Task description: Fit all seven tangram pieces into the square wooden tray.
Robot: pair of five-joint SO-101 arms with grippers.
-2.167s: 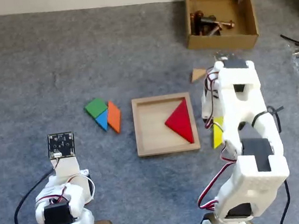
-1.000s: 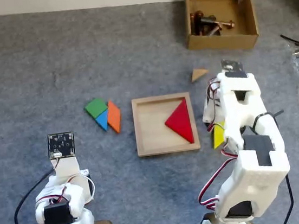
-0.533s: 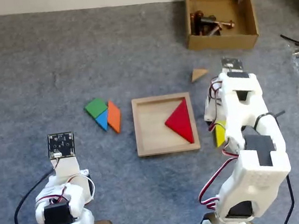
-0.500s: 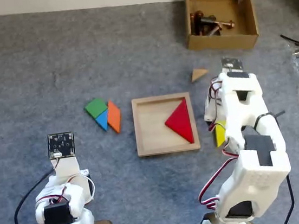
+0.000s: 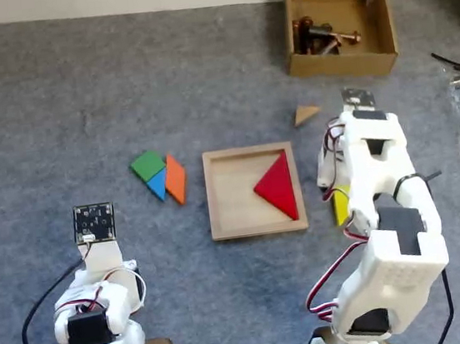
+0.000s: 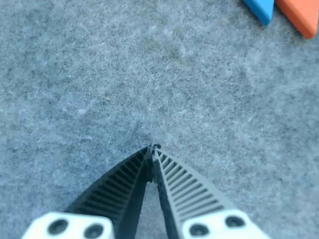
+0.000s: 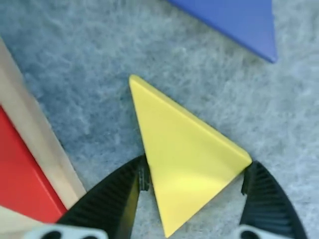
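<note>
fig. right gripper (image 7: 194,172) over the yellow triangle (image 7: 189,159), which lies flat on the grey carpet (image 5: 77,90) just beside the outer wall of the square wooden tray (image 5: 259,230). i read the jaws as spread wide around the piece, one pad at a long edge and the other at the far corner, both apparently touching. the piece looks like a thin, stiff, light wooden plate with a smooth painted face. i judge it can slip or pivot if pinched at a corner, so i would take hold across two flat edges near its middle. a red triangle (image 5: 277,185) already sits in the tray. a large blue triangle (image 7: 234,20) lies near the yellow one. a green square (image 5: 147,164), a small blue triangle (image 5: 157,183) and an orange parallelogram (image 5: 175,179) wait on the tray's other side. left gripper (image 6: 152,148): fingers pressed together above bare carpet.
</note>
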